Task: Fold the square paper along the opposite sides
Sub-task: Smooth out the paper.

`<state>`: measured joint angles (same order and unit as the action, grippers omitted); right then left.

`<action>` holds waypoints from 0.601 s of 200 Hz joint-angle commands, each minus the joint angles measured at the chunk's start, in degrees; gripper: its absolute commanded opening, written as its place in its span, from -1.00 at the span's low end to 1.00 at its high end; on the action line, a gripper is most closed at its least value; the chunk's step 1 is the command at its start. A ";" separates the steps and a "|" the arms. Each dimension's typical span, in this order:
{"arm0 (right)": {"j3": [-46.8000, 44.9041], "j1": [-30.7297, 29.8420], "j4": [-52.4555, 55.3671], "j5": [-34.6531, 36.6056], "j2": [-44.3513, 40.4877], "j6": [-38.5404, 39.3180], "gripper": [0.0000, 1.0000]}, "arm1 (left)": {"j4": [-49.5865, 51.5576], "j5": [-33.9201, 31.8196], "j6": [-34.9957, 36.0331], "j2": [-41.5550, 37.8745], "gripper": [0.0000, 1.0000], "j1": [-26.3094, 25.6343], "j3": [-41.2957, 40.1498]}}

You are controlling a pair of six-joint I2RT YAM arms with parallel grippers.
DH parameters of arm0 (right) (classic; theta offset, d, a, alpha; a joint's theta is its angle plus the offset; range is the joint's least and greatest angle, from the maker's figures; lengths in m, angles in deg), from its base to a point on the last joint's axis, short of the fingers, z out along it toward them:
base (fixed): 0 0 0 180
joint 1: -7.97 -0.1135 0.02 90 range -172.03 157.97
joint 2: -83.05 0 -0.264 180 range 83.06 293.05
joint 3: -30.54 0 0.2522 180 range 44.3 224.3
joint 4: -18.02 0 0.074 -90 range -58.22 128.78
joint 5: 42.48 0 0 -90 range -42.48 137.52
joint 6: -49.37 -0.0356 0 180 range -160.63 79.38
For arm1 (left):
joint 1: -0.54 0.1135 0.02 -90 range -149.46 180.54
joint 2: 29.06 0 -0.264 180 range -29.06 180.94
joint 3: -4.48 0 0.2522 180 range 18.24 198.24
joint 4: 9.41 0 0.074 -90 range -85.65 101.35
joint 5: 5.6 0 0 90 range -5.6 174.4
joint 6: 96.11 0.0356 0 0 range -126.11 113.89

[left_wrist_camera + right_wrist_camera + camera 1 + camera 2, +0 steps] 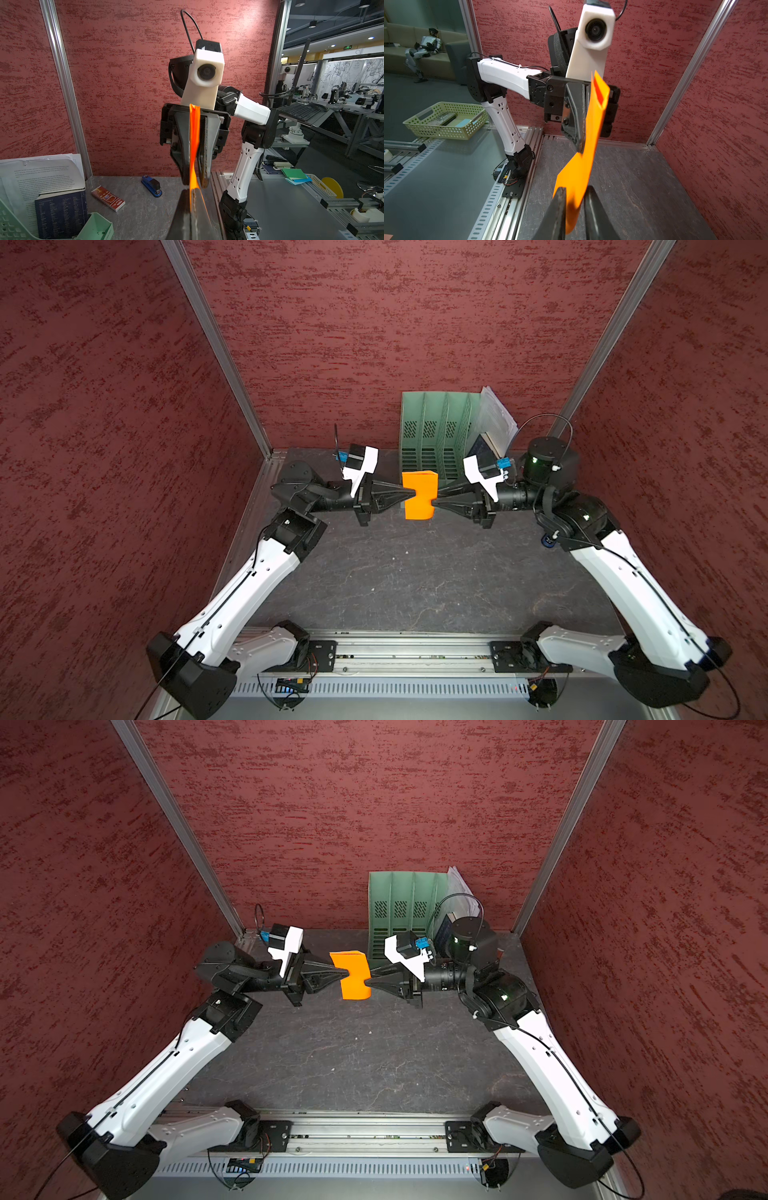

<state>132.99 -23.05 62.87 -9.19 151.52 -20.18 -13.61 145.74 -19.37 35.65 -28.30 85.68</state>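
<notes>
Left hand [413,492] is clamped tight on one side edge of the square paper [417,510]. It pinches both layers, so the sheet hangs in the air straight ahead of its fingertips, clear of the counter [415,580] beneath. Right hand [433,503] meets it tip to tip from the opposite side. Its jaws stand slightly apart with the paper's other edge slipped between them, and in the right wrist view a sliver of gap shows beside the sheet, so this looks like a loose bracket and not a pinch.

The relation that matters is the line between the two hands. The paper stands on edge in that line, faces vertical, and each wrist camera sees it nearly edge-on. Its longer side appears to run up and down, across the direction the fingers point. The two contact points are almost directly opposite each other across the sheet. By my reading neither hand has to reach: the left already owns the sheet, and the right need only close where it is.

The paper is thin, matte, bright orange and already doubled. Its layers gape into a narrow slot at the upper edge, and it twists gently between the hands, so it will likely flex rather than hold shape. The tapered black fingers have scuffed pads.

Beyond the hands, a green slotted file rack [432,435] holds white printed sheets [496,414]. The counter is dark and stone-veined.
</notes>
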 commanded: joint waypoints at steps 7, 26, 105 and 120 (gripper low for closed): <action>0.08 0.18 -0.67 -1.39 -0.37 0.06 -0.82 | -0.94 0.04 -0.52 0.27 -1.00 0.36 1.91; 0.08 0.15 -0.51 -1.63 -0.41 0.27 -1.00 | -1.04 0.02 -0.70 0.16 -1.00 0.37 1.77; -0.18 0.16 -0.75 -1.25 -0.09 -0.10 -0.88 | -1.26 -0.10 -0.69 -0.28 -1.00 0.45 2.95; -0.21 0.18 -0.76 -1.37 0.00 0.01 -1.00 | -1.22 -0.09 -0.71 -0.46 -1.00 0.45 3.02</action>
<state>132.99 -23.05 62.74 -9.67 151.52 -20.16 -13.67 145.85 -19.43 35.76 -28.08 87.03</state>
